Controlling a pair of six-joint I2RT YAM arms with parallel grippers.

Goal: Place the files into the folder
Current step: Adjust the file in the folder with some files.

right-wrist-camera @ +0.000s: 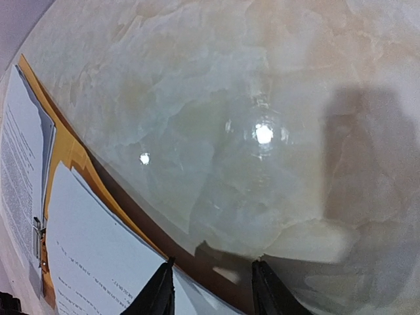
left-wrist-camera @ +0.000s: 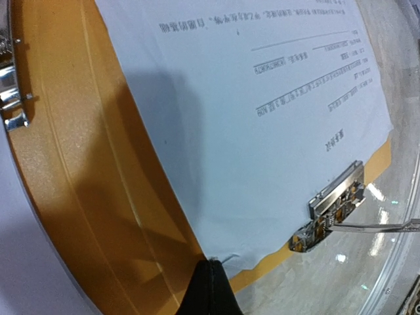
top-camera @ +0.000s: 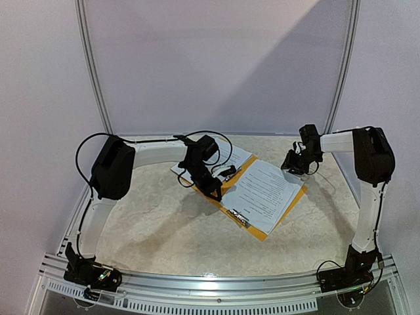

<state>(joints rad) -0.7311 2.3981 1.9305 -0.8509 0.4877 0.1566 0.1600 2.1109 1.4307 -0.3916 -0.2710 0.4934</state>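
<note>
My left fingers (top-camera: 213,187) hover low over the spine of the open folder (top-camera: 296,199), which lies flat and angled mid-worktop (top-camera: 164,230). Both dark fingertips show in the wrist view, just off the near corner of a sheet, and the pair is together. I judge the arm sits there to pin or square the paper against the spine.

The files (top-camera: 266,190) already lie inside — one sheet spread on the right leaf, more paper on the far leaf, orange border showing round the edges. The metal clip (left-wrist-camera: 336,203) rests at the sheet's end, its lever arm pointing off over the worktop; whether it grips the paper I cannot say.

My right fingers (top-camera: 292,165) hang at the folder's far right edge — spread apart, holding nothing, their tips framing the orange rim. From there, I reckon, they stand ready to lift a leaf or nudge the sheet home.
</note>
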